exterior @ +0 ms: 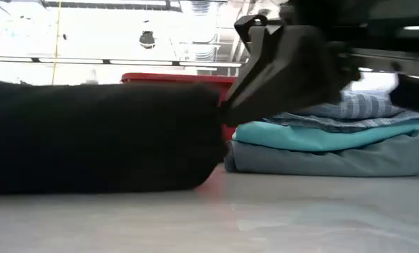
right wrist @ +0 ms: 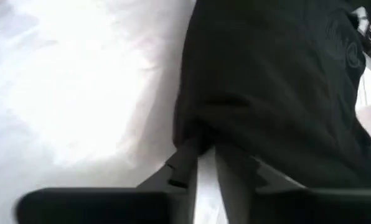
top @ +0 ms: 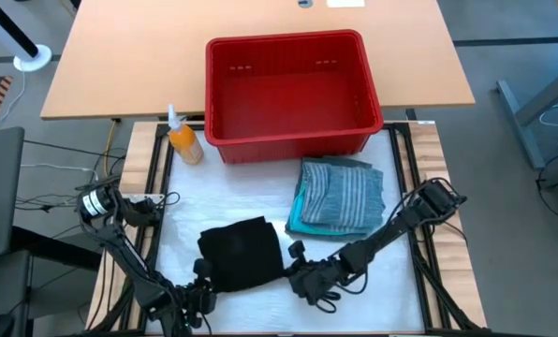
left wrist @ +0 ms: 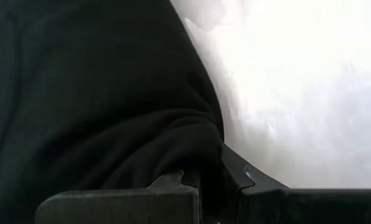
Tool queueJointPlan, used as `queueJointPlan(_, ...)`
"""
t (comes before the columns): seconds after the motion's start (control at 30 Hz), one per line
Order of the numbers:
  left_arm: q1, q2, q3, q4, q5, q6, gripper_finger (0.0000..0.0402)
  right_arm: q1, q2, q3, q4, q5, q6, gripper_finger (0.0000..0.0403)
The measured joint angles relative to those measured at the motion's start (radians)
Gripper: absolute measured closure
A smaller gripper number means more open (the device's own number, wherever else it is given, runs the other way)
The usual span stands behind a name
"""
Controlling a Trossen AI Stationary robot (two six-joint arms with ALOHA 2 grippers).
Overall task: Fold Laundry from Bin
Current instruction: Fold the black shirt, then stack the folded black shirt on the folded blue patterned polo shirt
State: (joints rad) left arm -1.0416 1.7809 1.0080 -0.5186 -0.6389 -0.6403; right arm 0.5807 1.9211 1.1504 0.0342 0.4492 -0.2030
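Black garment (top: 242,251) folded, at ten o'clock of right gripper (top: 296,273), fingers slightly apart on its edge; left gripper (top: 201,292) clamped on it.

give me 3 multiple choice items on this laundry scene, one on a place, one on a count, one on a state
1. Where does the black garment lie?
A. in the red bin
B. on the table's white mat, left of the folded stack
C. on the stack

2. How many garments are stacked in the folded stack?
A. one
B. five
C. three

3. What is inside the red bin?
A. nothing
B. a black garment
C. the orange bottle

Key: B, the high view shows it on the mat; C, the low view shows striped, turquoise and grey-green layers; A, its red floor shows bare.
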Motion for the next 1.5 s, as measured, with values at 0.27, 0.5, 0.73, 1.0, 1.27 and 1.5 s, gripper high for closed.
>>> queueJointPlan(0.27, 0.002, 0.000, 0.000, 0.002, 0.107, -0.047, 0.0401, -0.005, -0.065, 0.173, -0.431, -0.117, 0.342, 0.0193)
queueJointPlan(0.5, 0.002, 0.000, 0.000, -0.002, 0.127, -0.125, 0.0392, -0.099, -0.119, 0.115, 0.025, -0.267, 0.602, 0.0188)
queueJointPlan(0.73, 0.002, -0.046, 0.042, -0.122, 0.157, -0.081, 0.0314, -0.119, 0.001, 0.091, 0.375, -0.182, 0.554, 0.0310)
queueJointPlan(1.0, 0.009, -0.111, 0.112, -0.253, 0.345, -0.058, 0.0240, -0.125, 0.144, 0.119, 0.524, -0.108, 0.485, 0.0377)
queueJointPlan(1.27, 0.009, -0.192, 0.112, -0.395, 0.398, -0.124, 0.0233, -0.163, 0.336, 0.307, 0.497, -0.156, 0.482, 0.0386)
queueJointPlan(1.5, 0.008, -0.351, 0.112, -0.399, 0.096, -0.272, 0.0233, -0.148, 0.391, 0.424, 0.303, -0.136, 0.524, 0.0384)
